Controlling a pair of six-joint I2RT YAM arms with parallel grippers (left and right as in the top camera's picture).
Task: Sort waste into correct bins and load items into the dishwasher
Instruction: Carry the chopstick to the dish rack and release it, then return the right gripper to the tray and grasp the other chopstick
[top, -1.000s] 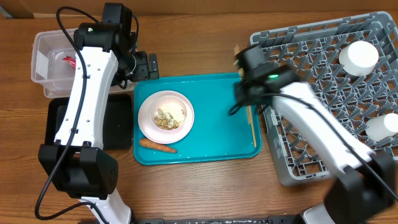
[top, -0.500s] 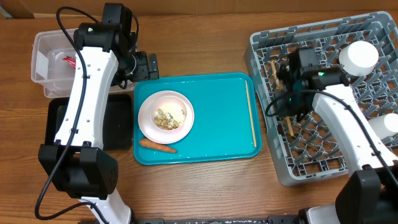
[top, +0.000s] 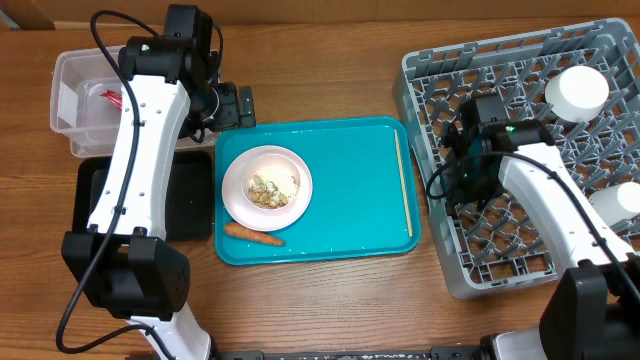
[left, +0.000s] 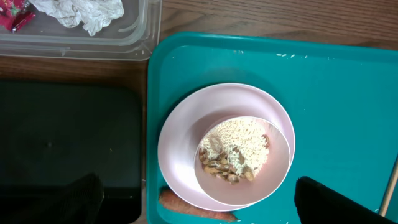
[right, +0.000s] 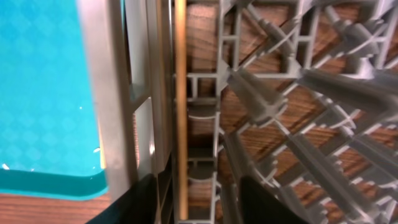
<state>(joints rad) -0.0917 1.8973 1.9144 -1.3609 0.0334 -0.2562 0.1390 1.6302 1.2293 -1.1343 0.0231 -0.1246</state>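
Observation:
My right gripper (top: 462, 165) is over the left side of the grey dish rack (top: 530, 60). In the right wrist view its fingers (right: 199, 205) are open, with a pale chopstick (right: 181, 106) lying in the rack between them. A second chopstick (top: 403, 185) lies on the teal tray (top: 350, 220). A white plate (top: 240, 190) holds a bowl (left: 280, 155) of rice and scraps (left: 233, 155). A carrot (top: 253, 235) lies beside it. My left gripper (left: 205, 208) is open above the plate. The clear tub (top: 70, 75) holds a tissue (left: 87, 12) and a red wrapper (left: 12, 14).
The black tray (top: 100, 200) sits in front of the clear tub, left of the teal tray. Two white cups (top: 576, 90) (top: 615, 205) stand in the rack's right side. The wooden table (top: 320, 300) is bare in front.
My right gripper has moved from the teal tray's right edge to over the rack with one chopstick, which now lies in the rack. The left arm has not moved.

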